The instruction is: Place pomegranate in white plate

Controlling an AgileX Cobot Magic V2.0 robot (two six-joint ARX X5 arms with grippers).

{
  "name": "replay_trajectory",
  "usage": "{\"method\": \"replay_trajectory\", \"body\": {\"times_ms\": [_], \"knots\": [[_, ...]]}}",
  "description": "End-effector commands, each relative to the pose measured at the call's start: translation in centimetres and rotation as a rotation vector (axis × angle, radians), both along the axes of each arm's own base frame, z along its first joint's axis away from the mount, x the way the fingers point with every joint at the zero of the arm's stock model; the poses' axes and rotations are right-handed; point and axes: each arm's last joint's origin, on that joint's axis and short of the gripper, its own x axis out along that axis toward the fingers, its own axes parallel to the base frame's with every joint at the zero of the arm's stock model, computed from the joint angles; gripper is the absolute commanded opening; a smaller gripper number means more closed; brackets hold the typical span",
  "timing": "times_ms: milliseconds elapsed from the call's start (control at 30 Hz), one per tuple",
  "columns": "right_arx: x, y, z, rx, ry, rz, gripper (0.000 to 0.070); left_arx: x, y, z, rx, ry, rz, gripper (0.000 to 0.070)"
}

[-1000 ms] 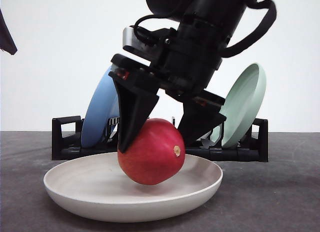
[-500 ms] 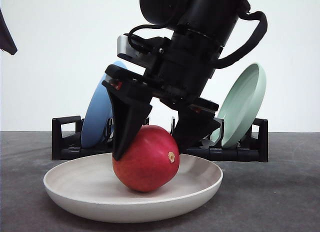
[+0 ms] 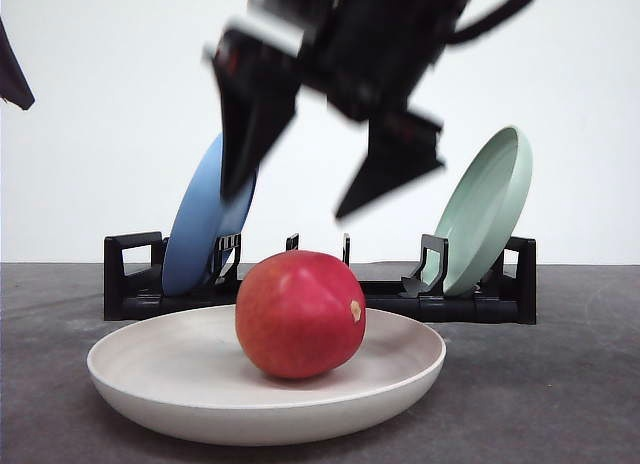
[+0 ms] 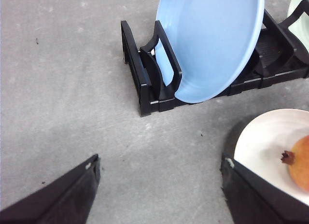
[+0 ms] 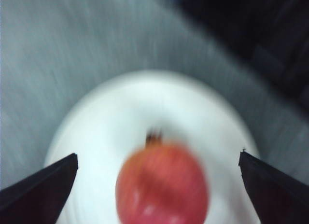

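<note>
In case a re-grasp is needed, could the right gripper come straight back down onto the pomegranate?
Probably yes: the right gripper hangs open above the pomegranate, which sits alone in the white plate, with nothing between them.

A grey, faintly speckled table [image 3: 560, 384] carries everything here. Near the front edge the white plate [image 3: 180, 399] sits flat on it, with the pomegranate [image 3: 300, 314] lying inside. Further back a long black dish rack [image 3: 130, 279] stands across the table, just behind the plate, spanning from left to right.
</note>
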Motion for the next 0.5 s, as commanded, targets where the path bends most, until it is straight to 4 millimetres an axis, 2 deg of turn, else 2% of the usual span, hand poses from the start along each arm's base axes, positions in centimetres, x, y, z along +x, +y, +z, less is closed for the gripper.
{"method": "replay_trajectory", "body": {"times_ms": [0,267,467], "knots": [[-0.4,-0.1,0.1,0.011,-0.054,0.032,0.07,0.1,-0.1,0.1,-0.001,-0.007,-0.008,0.0471],[-1.6,-4.6,2.3,0.132,-0.187,-0.028,0.07,0.1,-0.1,0.1,-0.001,-0.007,-0.008,0.0471],[-2.3,-8.8,2.1,0.139,-0.216,-0.127,0.07,0.1,-0.1,0.1,-0.001,-0.007,-0.008,0.0472]]}}
